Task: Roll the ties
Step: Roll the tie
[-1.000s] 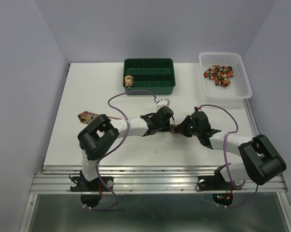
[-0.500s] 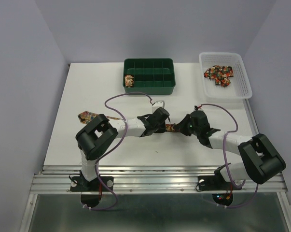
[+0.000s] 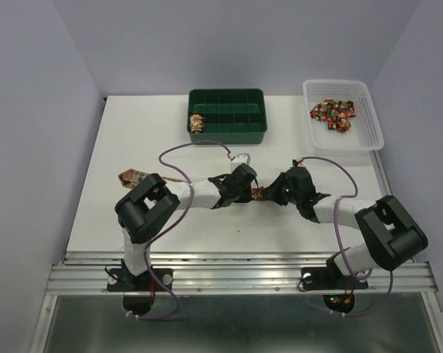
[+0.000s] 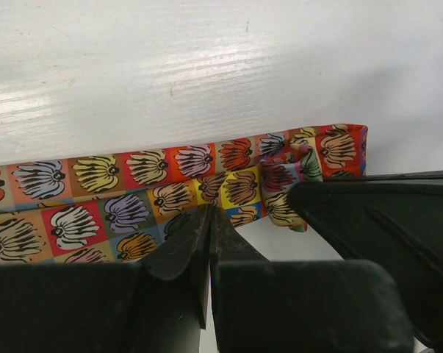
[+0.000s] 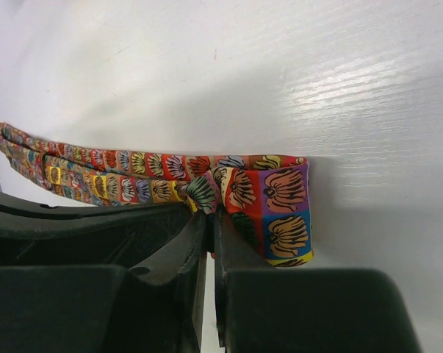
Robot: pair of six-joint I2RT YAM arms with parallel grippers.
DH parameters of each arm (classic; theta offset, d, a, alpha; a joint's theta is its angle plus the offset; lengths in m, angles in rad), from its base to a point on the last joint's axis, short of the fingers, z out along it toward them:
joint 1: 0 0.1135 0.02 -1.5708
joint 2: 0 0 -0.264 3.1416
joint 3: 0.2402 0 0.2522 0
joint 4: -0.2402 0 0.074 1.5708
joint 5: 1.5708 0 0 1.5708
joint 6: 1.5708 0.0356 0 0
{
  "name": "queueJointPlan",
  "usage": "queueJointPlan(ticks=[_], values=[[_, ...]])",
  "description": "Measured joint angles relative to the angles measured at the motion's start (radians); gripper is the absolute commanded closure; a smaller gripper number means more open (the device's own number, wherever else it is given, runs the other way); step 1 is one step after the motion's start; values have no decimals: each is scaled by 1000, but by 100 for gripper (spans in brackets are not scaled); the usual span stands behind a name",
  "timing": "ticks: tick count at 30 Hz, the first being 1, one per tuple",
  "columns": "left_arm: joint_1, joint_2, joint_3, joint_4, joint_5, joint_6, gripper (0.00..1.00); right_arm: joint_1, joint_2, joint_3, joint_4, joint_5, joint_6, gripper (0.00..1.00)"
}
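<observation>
One patchwork-print tie (image 3: 133, 176) lies across the white table, its wide end at the left and most of its length hidden under my left arm. In the left wrist view the tie (image 4: 133, 184) runs as a flat strip, and my left gripper (image 4: 210, 212) is shut on its near edge. My right gripper (image 5: 210, 215) is shut on the tie's end, which is folded into a small upright loop (image 5: 280, 206). From above, the left gripper (image 3: 249, 190) and the right gripper (image 3: 274, 195) almost touch at mid-table. A short piece of the tie (image 3: 260, 193) shows between them.
A green divided tray (image 3: 228, 136) stands at the back centre with one rolled tie (image 3: 197, 123) in its left compartment. At the back right, a white basket (image 3: 368, 118) holds several loose ties (image 3: 333, 114). Purple cables arc over both arms.
My right gripper has shifted only slightly. The left gripper drew back slightly to the left. Both stay shut on the tie.
</observation>
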State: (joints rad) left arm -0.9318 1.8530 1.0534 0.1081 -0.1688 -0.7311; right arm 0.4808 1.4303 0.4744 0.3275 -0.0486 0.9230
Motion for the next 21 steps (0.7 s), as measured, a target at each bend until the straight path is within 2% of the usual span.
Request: queueJointPlan(ticks=[8, 11, 15, 17, 21], values=[[0, -10, -13, 9, 3, -3, 88, 25, 68, 36, 27, -2, 7, 98], [0, -22, -28, 8, 2, -7, 88, 32, 77, 43, 27, 3, 10, 90], [0, -36, -32, 8, -3, -10, 88, 37, 77, 45, 25, 11, 14, 74], [0, -43, -32, 7, -7, -10, 87, 38, 76, 45, 25, 12, 15, 71], [0, -55, -32, 7, -14, -10, 87, 39, 60, 45, 19, 28, 17, 58]])
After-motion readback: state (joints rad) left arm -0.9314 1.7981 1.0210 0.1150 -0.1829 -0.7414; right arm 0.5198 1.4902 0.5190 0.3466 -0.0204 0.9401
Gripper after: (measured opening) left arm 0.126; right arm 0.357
